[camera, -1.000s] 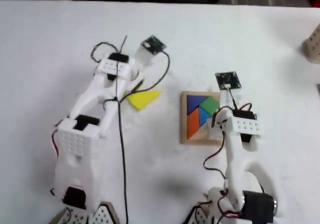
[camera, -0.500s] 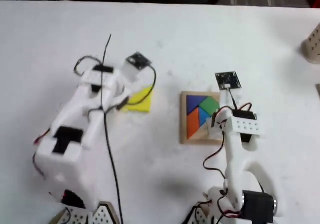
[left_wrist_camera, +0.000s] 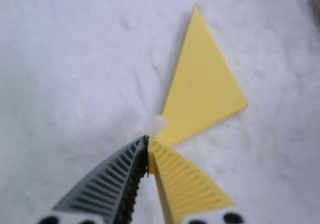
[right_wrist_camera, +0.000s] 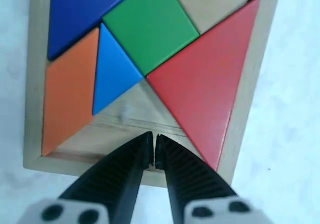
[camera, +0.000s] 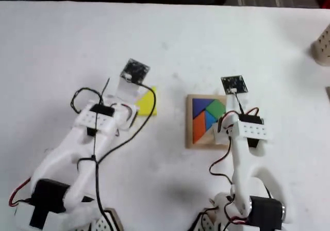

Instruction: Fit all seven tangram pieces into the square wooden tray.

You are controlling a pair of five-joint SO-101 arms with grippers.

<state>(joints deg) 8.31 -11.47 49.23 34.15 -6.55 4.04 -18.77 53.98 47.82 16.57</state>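
The square wooden tray (camera: 190, 121) lies flat on the white desk (camera: 247, 45), in front of the right arm. It has a pale, raised rim (right_wrist_camera: 32, 84). Inside sit five flat, smooth, matt pieces, edge to edge: a dark blue triangle (right_wrist_camera: 80, 9), a green square (right_wrist_camera: 150, 26), a small light blue triangle (right_wrist_camera: 112, 69), an orange parallelogram (right_wrist_camera: 67, 101) and a large red triangle (right_wrist_camera: 210, 84). Two three-cornered patches of bare wood show between them.

The yellow triangle (left_wrist_camera: 200, 94) lies flat on the desk to the left of the tray, apart from it (camera: 147, 102).

The left claw (left_wrist_camera: 147, 146) is closed, its ribbed fingers (left_wrist_camera: 110, 184) pressed together, with the tips right at one corner of the yellow triangle. The right claw (right_wrist_camera: 154, 140) is closed too and holds nothing; its tips hang over the bare wood just inside the tray's rim.

Against a second ago, the left arm has drawn back toward its base and its wrist has come nearer the desk's front edge. The yellow triangle has turned and now has a straight edge facing the tray. The tray, its pieces and the right arm are as they were.
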